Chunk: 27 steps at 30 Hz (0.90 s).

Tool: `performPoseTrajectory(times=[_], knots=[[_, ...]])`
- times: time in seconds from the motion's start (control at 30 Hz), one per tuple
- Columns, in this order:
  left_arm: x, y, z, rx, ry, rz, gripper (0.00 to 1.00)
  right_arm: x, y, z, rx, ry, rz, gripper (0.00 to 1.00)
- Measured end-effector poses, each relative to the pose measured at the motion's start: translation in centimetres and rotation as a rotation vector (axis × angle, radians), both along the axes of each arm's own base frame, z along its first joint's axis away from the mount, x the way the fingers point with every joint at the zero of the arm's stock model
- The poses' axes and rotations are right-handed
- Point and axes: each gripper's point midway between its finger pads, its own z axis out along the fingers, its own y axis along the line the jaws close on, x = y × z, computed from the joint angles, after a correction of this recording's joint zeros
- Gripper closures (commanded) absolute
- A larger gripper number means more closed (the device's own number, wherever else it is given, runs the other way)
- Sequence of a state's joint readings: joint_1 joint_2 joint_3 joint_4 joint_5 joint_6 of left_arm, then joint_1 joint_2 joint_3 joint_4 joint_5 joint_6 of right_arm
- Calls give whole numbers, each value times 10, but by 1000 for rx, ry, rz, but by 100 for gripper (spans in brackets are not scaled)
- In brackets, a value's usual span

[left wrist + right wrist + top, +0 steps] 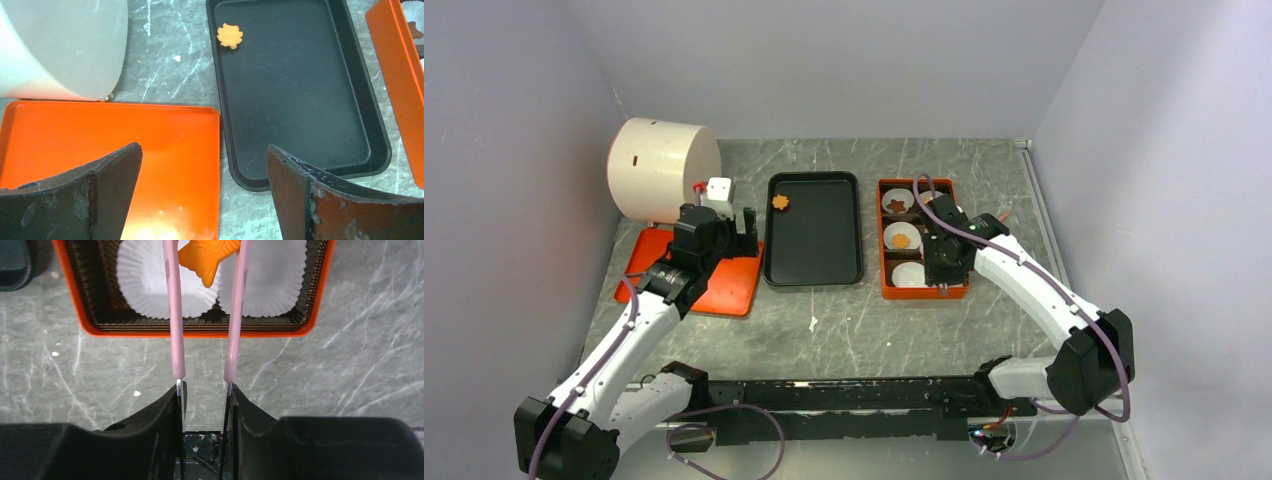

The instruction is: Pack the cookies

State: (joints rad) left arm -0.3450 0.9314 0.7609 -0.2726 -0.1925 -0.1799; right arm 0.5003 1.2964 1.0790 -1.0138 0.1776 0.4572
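My right gripper (pixel 205 390) is shut on pink tweezers (pixel 173 315). An orange fish-shaped cookie (pixel 207 257) sits between the tweezer arms, above two white paper cups (pixel 145 280) at the near end of the orange box (pixel 190 333). In the top view this gripper (pixel 944 255) hangs over the box (pixel 924 293), where one cup holds a dark brown cookie (pixel 896 206) and another an orange cookie (pixel 902 240). One orange flower-shaped cookie (pixel 229 36) lies in the far left corner of the black tray (pixel 300 165). My left gripper (pixel 202 155) is open and empty above the orange lid (pixel 100 135).
A large white cylinder (pixel 662 168) stands at the back left, beside the orange lid (pixel 724 290). The black tray (pixel 814 270) lies between the lid and the box. Grey walls close in the left, back and right sides.
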Motion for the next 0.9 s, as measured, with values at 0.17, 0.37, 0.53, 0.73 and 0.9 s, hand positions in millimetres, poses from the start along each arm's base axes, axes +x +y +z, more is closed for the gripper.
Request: performPoseTrajectory(times=[0.17, 0.37, 0.53, 0.73, 0.9], knots=[[0, -1, -2, 23, 2, 6, 2, -5, -16, -12, -7, 36, -88, 88], [-1, -5, -2, 37, -1, -2, 2, -14, -31, -25, -19, 84, -165, 86], [-2, -5, -2, 42, -3, 1, 2, -19, -39, -33, -27, 110, -193, 83], [-2, -5, -2, 48, -4, 2, 2, -21, -40, -35, -25, 118, -199, 75], [-2, -5, -3, 53, -4, 0, 2, -22, -38, -36, -12, 132, -189, 69]])
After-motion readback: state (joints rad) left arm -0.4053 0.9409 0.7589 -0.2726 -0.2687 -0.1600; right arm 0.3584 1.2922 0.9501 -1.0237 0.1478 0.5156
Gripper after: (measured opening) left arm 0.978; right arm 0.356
